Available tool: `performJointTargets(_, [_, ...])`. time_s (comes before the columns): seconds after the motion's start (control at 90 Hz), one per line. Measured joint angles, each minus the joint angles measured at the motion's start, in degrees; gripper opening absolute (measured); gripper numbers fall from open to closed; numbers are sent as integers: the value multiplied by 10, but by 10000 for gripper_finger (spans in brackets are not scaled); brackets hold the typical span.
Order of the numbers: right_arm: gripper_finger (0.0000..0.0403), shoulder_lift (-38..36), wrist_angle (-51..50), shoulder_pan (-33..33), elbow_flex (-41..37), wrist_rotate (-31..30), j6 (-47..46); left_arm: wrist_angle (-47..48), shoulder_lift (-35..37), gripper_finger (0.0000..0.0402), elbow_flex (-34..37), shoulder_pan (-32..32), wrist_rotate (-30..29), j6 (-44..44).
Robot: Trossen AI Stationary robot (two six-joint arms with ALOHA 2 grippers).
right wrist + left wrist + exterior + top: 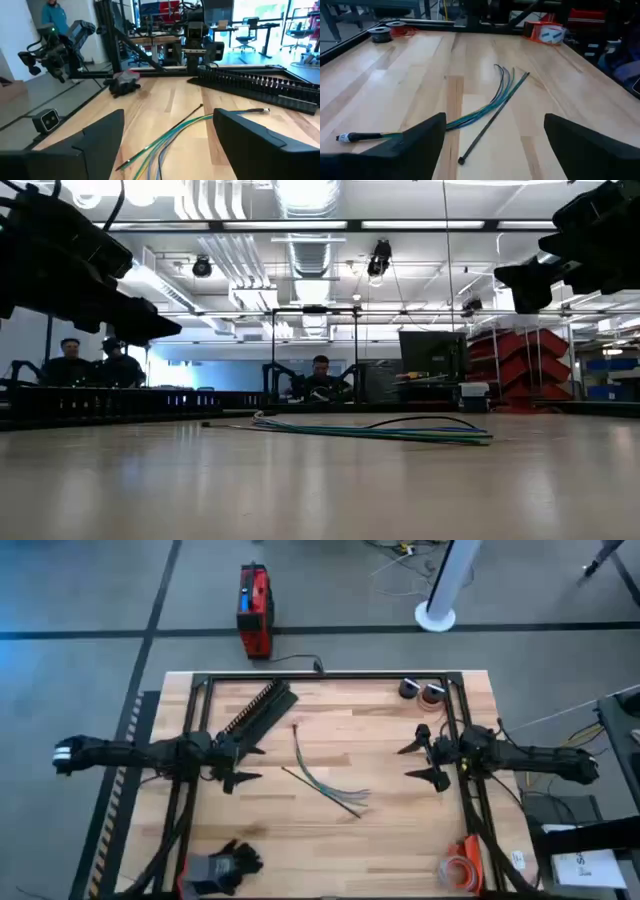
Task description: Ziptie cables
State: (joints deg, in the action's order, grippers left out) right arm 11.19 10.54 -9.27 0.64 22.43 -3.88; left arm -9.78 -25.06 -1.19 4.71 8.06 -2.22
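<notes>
I see the cables (318,772) lying flat in the middle of the wooden table (330,840), between my two arms. The bundle is long and thin. Seen from above, its long line runs from the far side, a bit left of the middle, toward the near side and to the right. The far end is the tight end, with a small pale tip on it. The near right end is where the green, grey and black wires fan apart. A thin black zip tie (322,792) lies on the table touching the bundle along its near side.

My left gripper (243,764) hangs in the air just left of the cables. Its fingers are spread wide and hold nothing. In the left wrist view the bundle (485,107) and the zip tie (492,120) show between the two dark fingers (420,145).

My right gripper (418,762) hangs to the right of the cables, a bit farther off. Its fingers are also spread wide, with nothing in them.

A long black comb-toothed strip (258,708) lies at the far left of the table, tilted. Two small spools (421,692) sit at the far right corner. A black glove (225,865) lies near the left front edge, and an orange thing (462,865) sits near the right front edge.

In the low view, people (90,365) sit in the room behind the table.
</notes>
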Motion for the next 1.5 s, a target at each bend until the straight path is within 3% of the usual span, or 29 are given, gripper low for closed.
performJointTargets(0.722, [307, 0, 0, 0, 0, 0, 0, 0, 0, 323, 0, 0, 0, 0])
performJointTargets(1.5, [290, 0, 0, 0, 0, 0, 0, 0, 0, 323, 0, 0, 0, 0])
